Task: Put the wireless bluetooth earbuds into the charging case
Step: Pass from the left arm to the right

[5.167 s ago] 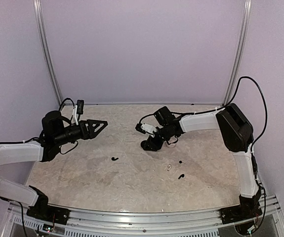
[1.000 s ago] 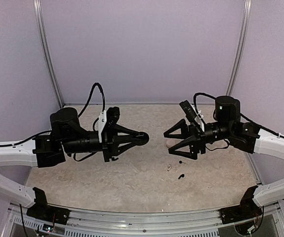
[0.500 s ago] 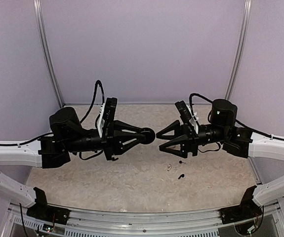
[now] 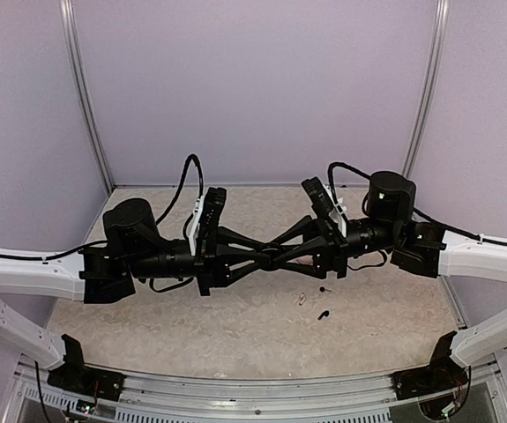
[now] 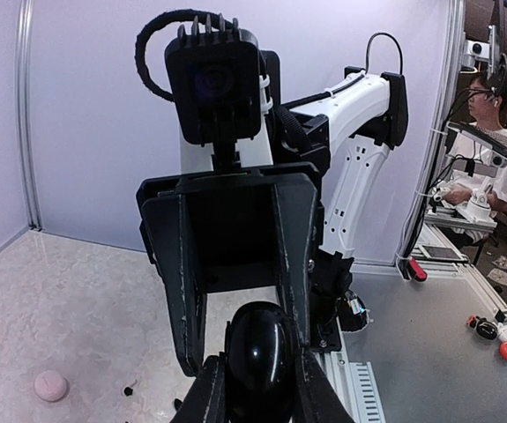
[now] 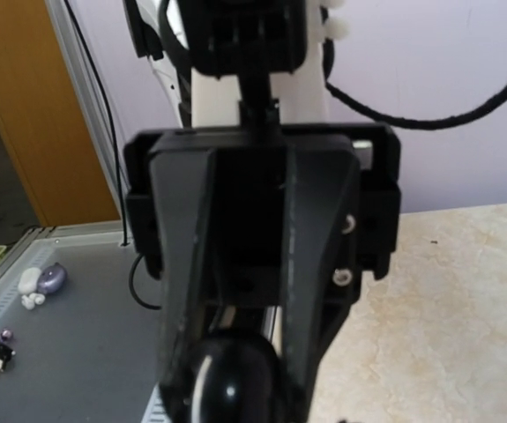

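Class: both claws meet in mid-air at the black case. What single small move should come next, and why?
Probably close the right claw firmly on the charging case. The left claw grips it in mid-air. The right claw's fingers flank it, but firm contact is unclear. The earbuds lie on the table below.

Three earbuds (image 4: 322,314) lie right of the middle of the table (image 4: 191,326): two black, one pale. One glossy black charging case (image 5: 255,352) is up in the air. One pink puck (image 5: 50,385) sits on the table.
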Available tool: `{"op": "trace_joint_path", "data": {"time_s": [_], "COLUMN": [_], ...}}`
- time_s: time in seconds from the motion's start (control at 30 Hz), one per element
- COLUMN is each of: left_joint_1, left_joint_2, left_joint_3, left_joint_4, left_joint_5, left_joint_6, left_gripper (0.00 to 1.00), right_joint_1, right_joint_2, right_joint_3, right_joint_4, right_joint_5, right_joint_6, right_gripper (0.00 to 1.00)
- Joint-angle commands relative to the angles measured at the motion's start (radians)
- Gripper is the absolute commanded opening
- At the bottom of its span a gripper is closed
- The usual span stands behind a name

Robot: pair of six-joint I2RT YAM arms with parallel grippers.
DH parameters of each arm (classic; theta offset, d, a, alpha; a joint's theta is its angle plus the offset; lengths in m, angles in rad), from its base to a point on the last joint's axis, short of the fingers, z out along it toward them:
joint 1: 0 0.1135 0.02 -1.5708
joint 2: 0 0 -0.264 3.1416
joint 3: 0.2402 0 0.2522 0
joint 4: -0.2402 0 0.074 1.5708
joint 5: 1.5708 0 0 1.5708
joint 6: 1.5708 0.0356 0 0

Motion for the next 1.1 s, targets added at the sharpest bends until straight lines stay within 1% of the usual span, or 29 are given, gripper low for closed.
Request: {"op": "trace_joint_path", "data": {"time_s": [0.0, 0.53, 0.57, 0.67, 0.83, 0.93, 1.07], "left_joint_1": [-0.005, -0.003, -0.001, 0.001, 0.005, 0.006, 0.007], "left_joint_2": [0.008, -0.003, -0.004, -0.006, 0.0, 0.003, 0.007], "left_joint_3": [0.035, 0.029, 0.028, 0.037, 0.04, 0.042, 0.044], "left_joint_4": [0.014, 0.035, 0.034, 0.021, 0.028, 0.027, 0.028], "left_joint_5": [-0.007, -0.007, -0.009, -0.005, 0.0, 0.002, 0.003], "left_joint_6": [0.006, 0.0, 0.002, 0.012, 0.007, 0.008, 0.014], "left_gripper": [0.1, 0.09, 0.09, 0.09, 0.09, 0.09, 0.09], "right_joint_1": [0.017, 0.029, 0.03, 0.03, 0.029, 0.03, 0.029], "right_joint_2": [0.009, 0.018, 0.017, 0.013, 0.025, 0.026, 0.027], "right_joint_3": [0.022, 0.003, 0.003, 0.001, -0.003, -0.004, -0.002], "right_joint_4": [-0.037, -0.015, -0.014, -0.017, -0.007, -0.007, -0.012], "right_joint_5": [-0.011, -0.013, -0.009, -0.003, -0.011, -0.011, -0.012], "right_joint_6": [-0.024, -0.02, -0.02, -0.025, -0.023, -0.022, -0.023], "right_gripper": [0.39, 0.4, 0.4, 0.46, 0.47, 0.5, 0.49]}}
